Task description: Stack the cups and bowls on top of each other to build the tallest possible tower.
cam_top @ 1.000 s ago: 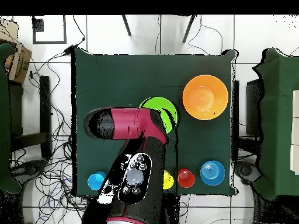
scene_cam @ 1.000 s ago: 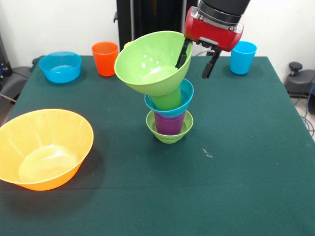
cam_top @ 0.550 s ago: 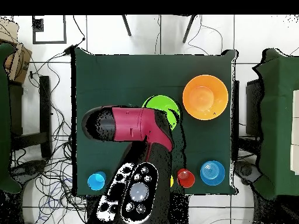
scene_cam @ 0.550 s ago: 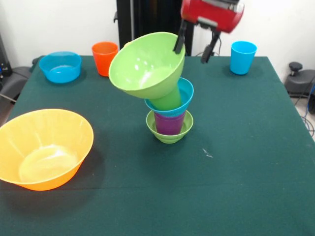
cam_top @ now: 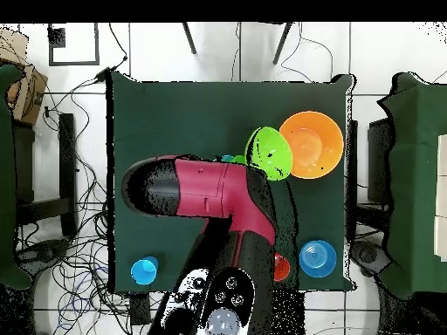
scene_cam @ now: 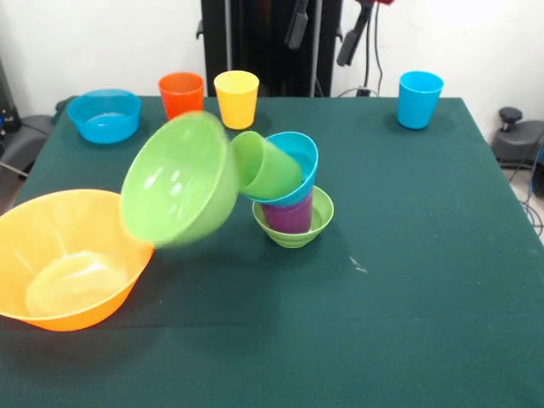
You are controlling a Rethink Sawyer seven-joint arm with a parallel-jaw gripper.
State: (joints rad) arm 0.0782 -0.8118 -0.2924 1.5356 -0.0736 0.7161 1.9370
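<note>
Nearest you sits the very large orange bowl (scene_cam: 72, 270), its left rim cut by the picture's edge, and the medium green bowl (scene_cam: 174, 191) is blurred and tipped on its side, its lower edge overlapping the orange bowl's rim; you cannot tell whether they touch. Just beside it stands the tower (scene_cam: 289, 200): the small green bowl (scene_cam: 297, 229) on the table (scene_cam: 408, 280), the purple cup (scene_cam: 289, 212) in it, the small blue bowl (scene_cam: 297, 166) above, and the green cup (scene_cam: 263, 166) lying tilted over toward the medium green bowl. Farther back you see the medium blue bowl (scene_cam: 104, 115), orange cup (scene_cam: 181, 100), yellow cup (scene_cam: 236, 98) and light blue cup (scene_cam: 420, 99), all upright. Only the gripper (scene_cam: 325, 34) tips show at the top edge, spread apart and holding nothing. Overhead, the arm (cam_top: 209, 196) hides most of the tower and the yellow cup.
</note>
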